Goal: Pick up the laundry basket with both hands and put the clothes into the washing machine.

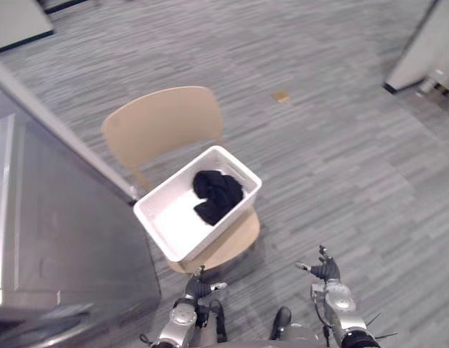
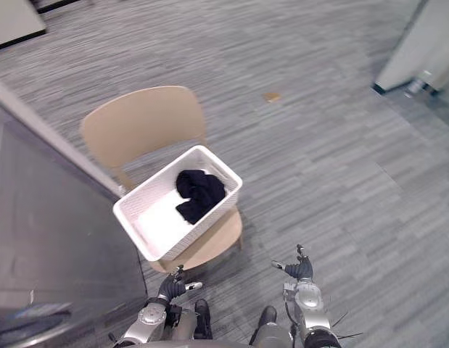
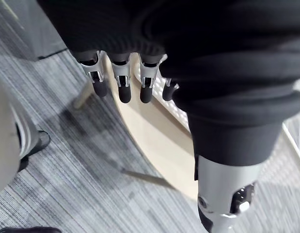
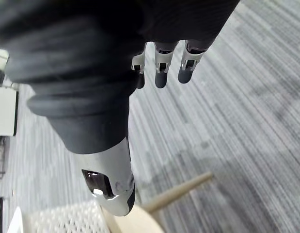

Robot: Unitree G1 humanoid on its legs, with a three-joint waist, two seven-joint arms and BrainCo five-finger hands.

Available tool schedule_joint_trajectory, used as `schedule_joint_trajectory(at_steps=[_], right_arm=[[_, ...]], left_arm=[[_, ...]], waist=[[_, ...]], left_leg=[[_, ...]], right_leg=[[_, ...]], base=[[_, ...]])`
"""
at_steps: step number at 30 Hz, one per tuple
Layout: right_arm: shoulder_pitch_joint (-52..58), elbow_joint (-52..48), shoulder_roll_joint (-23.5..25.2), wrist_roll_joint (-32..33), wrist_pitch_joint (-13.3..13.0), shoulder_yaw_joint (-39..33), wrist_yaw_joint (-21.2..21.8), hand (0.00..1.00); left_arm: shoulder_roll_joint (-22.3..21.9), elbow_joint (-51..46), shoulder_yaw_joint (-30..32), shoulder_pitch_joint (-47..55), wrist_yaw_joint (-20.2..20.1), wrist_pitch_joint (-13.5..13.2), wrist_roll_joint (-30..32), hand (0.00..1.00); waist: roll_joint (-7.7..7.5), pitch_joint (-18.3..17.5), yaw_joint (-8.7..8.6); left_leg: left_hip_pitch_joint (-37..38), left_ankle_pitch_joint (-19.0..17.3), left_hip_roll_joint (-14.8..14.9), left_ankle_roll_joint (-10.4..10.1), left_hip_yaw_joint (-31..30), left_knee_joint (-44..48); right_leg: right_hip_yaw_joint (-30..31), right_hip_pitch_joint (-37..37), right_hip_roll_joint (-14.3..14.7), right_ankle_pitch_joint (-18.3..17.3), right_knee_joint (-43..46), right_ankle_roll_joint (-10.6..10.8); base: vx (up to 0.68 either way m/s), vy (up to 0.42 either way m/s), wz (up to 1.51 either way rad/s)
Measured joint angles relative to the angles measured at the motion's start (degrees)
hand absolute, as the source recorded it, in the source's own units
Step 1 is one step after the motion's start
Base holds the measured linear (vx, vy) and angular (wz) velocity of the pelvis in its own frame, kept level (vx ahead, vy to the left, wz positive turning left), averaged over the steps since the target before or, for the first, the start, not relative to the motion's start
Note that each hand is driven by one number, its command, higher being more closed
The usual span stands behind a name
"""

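The left hand (image 1: 197, 288) and the right hand (image 1: 326, 271) are held low, fingers loosely spread, nothing grasped. Just beyond the left hand, the white laundry basket (image 1: 173, 217) is seen resting on a wooden chair (image 1: 162, 123), untouched, with dark clothes (image 1: 218, 194) bunched at its far end. The grey washing machine (image 1: 64, 232) is seen to the left.
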Motion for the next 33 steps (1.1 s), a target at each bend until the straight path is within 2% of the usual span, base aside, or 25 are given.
schedule_joint_trajectory(at_steps=[1,4,5,6,7,8,9,10,11,12,14,15,16,17,18,20,21,24,26,28,30,33], right_arm=[[0.4,-1.1,0.9,-0.1,0.0,0.0,0.0,0.00],[0.1,-1.4,1.4,-1.5,0.0,-0.1,-0.1,0.00],[-0.2,-2.0,1.2,-2.5,0.0,-0.3,-0.1,0.00],[0.2,-2.7,1.1,-3.6,0.1,-0.5,-0.3,0.00],[0.1,-3.0,0.7,-4.2,0.2,-0.3,-0.3,0.00],[-0.1,-4.3,0.2,-5.8,0.9,0.7,-0.3,0.00],[-0.1,-7.9,0.0,-7.1,1.3,1.6,-0.4,0.00],[-0.1,-10.2,0.0,-8.4,1.3,2.0,-0.4,0.00],[0.0,-14.0,-0.5,-10.5,1.2,2.9,-0.5,0.00],[0.2,-18.2,-1.5,-12.6,1.1,3.2,-0.6,0.00],[0.2,-22.6,-4.5,-15.2,0.6,2.7,-1.1,0.00],[0.2,-23.5,-5.7,-15.9,0.4,2.4,-1.1,0.00],[0.1,-24.6,-7.8,-17.6,0.2,1.6,-1.1,0.00],[0.1,-24.8,-8.1,-18.1,0.2,1.3,-1.1,0.00],[-0.3,-24.9,-9.1,-18.8,0.3,1.2,-1.0,0.00],[-3.0,-24.7,-11.1,-20.2,0.5,3.1,-0.8,0.00],[-5.6,-24.7,-12.2,-20.9,0.4,5.2,-0.5,0.00],[-9.2,-22.5,-14.0,-21.5,0.3,8.1,0.5,0.00],[-13.0,-18.1,-15.3,-21.6,0.3,9.9,1.2,0.00],[-17.6,-13.6,-16.3,-22.1,0.3,10.6,1.5,0.00],[-21.8,-8.8,-16.5,-22.5,0.5,10.7,1.4,0.00],[-28.9,0.6,-17.6,-22.6,1.5,10.7,1.3,0.00]], left_arm=[[1.1,-0.1,0.0,0.6,0.0,-0.1,0.1,0.00],[3.0,0.2,0.3,1.0,0.0,-0.1,0.4,0.00],[3.2,0.3,0.8,1.7,0.0,-0.3,0.4,0.00],[3.3,0.2,1.3,1.9,0.0,-0.4,0.3,0.00],[3.2,0.3,1.2,1.8,0.0,-0.4,0.4,0.00],[3.4,1.3,1.1,1.8,0.0,-0.4,0.4,0.00],[4.0,1.7,1.1,1.8,0.0,-0.6,0.5,0.00],[4.4,1.7,1.1,1.9,-0.1,-0.8,0.6,0.00],[4.7,1.7,1.2,1.9,0.0,-0.8,0.7,0.00],[5.7,1.8,1.2,2.2,0.0,-0.9,0.7,0.00],[5.6,1.9,1.2,2.2,0.0,-1.0,0.7,0.00],[5.6,1.9,1.2,2.2,0.0,-1.2,0.7,0.00],[5.7,2.0,1.3,2.3,-0.1,-1.4,0.7,0.00],[5.8,2.1,1.3,2.3,-0.1,-1.4,0.7,0.00],[5.8,2.4,1.8,2.3,-0.1,-1.5,0.7,0.00],[4.7,2.2,3.8,2.8,-0.1,-1.8,0.6,0.00],[4.4,2.4,5.4,2.9,-0.1,-1.9,0.6,0.00],[4.2,2.7,5.9,2.8,-0.2,-2.0,0.5,0.00],[4.1,2.6,6.7,2.5,-0.3,-2.3,0.4,0.00],[4.1,2.1,7.3,2.1,-0.2,-2.6,0.3,0.00],[4.3,1.7,7.5,1.0,-0.1,-2.7,-0.2,0.00],[4.3,1.0,7.9,-0.6,0.1,-2.8,-0.7,0.00]], waist=[[-0.64,-0.4,0.37],[-1.17,-0.7,1.03],[-1.23,-0.6,1.31],[-1.51,-0.5,1.13],[-1.40,-0.6,1.18],[-1.97,-0.3,1.20],[-1.82,-0.4,0.37],[-2.20,-0.2,-0.37],[-2.85,-0.1,-1.07],[-3.17,-0.3,-1.86],[-3.83,-0.6,-1.99],[-3.86,-0.6,-1.99],[-4.46,-0.9,-1.88],[-4.71,-1.1,-1.92],[-4.79,-1.2,-2.02],[-2.65,-1.7,-1.03],[-1.62,-1.6,-0.70],[-1.61,-1.3,-0.48],[-1.75,-0.4,-0.35],[-1.35,1.6,-0.14],[-1.00,3.9,-0.05],[0.80,7.9,0.63]], left_leg=[[-0.4,0.3,-1.5,0.4,-1.3,-0.6],[-0.3,0.6,-4.0,1.3,-2.6,-2.0],[0.1,-0.7,-5.0,2.4,-2.6,-1.7],[0.3,-3.7,-5.2,3.0,-2.6,-0.2],[0.6,-4.9,-5.5,3.3,-2.8,0.7],[1.1,-5.7,-5.8,3.8,-3.2,1.4],[2.7,-6.3,-6.1,3.8,-4.4,2.2],[3.3,-6.7,-6.2,4.3,-5.7,2.5],[4.1,-7.0,-6.1,4.5,-7.4,2.6],[4.1,-6.6,-6.3,4.4,-9.2,2.4],[4.1,-6.1,-6.4,3.9,-11.4,2.3],[4.1,-5.9,-6.5,3.6,-12.2,2.2],[4.1,-5.1,-7.7,2.2,-14.6,2.2],[4.1,-5.0,-8.0,2.0,-15.0,2.2],[4.3,-5.0,-8.4,1.9,-16.7,2.5],[3.8,-4.4,-6.9,-0.1,-17.7,1.3],[3.7,-4.2,-5.9,-0.4,-18.0,-0.4],[3.8,-2.5,-5.0,-3.2,-20.6,-3.6],[3.3,-1.9,-4.8,-3.9,-21.6,-4.0],[1.8,-1.3,-5.1,-3.1,-23.2,-3.8],[-0.5,0.4,-5.8,-3.7,-24.5,-3.9],[-3.2,1.7,-6.6,-3.2,-25.6,-3.9]], right_leg=[[-1.1,0.5,-0.5,-0.4,-0.5,0.4],[-2.9,1.4,-2.4,-1.2,-0.2,1.5],[-3.7,1.3,-4.3,-3.4,2.8,2.4],[-4.0,0.3,-6.6,-6.0,9.2,3.4],[-3.0,-1.2,-8.7,-6.3,14.8,3.7],[0.3,-4.5,-11.1,-5.9,24.5,1.5],[6.5,-8.6,-12.1,-3.4,34.0,-2.8],[10.3,-10.6,-11.4,-4.3,37.4,-2.8],[15.6,-12.2,-8.6,-7.5,39.3,-1.0],[20.0,-13.6,-5.4,-9.9,37.4,-0.1],[24.7,-14.2,-1.1,-10.9,28.7,0.9],[26.2,-14.2,0.0,-10.8,25.2,1.1],[28.7,-13.6,1.0,-9.2,16.9,2.5],[28.6,-13.3,1.0,-7.8,14.8,2.1],[28.2,-12.7,1.0,-2.4,12.8,2.4],[26.8,-11.7,2.4,-0.7,10.0,1.0],[25.8,-11.4,3.3,0.0,8.0,0.5],[22.4,-10.6,3.9,0.3,6.5,0.0],[20.6,-10.2,4.0,0.4,5.7,-0.2],[18.6,-10.3,3.8,0.6,5.2,-0.4],[17.0,-11.6,2.9,1.1,5.2,-1.2],[15.1,-13.1,2.0,1.2,5.4,-1.3]], base=[[0.03,0.130,0.94],[0.03,0.124,0.55],[0.04,0.198,0.51],[0.05,0.170,0.49],[0.03,0.167,0.38],[0.03,0.176,0.29],[0.06,0.178,0.38],[0.13,0.111,0.54],[0.20,0.042,0.70],[0.19,0.010,0.76],[0.16,-0.024,0.69],[0.19,-0.065,1.00],[0.20,-0.085,0.99],[0.21,-0.134,1.26],[0.22,-0.167,0.80],[0.25,-0.200,0.34],[0.20,-0.198,0.11],[0.12,-0.147,0.34],[0.08,-0.076,0.49],[0.03,-0.022,0.48],[-0.03,0.008,0.53],[-0.04,0.012,0.45]])
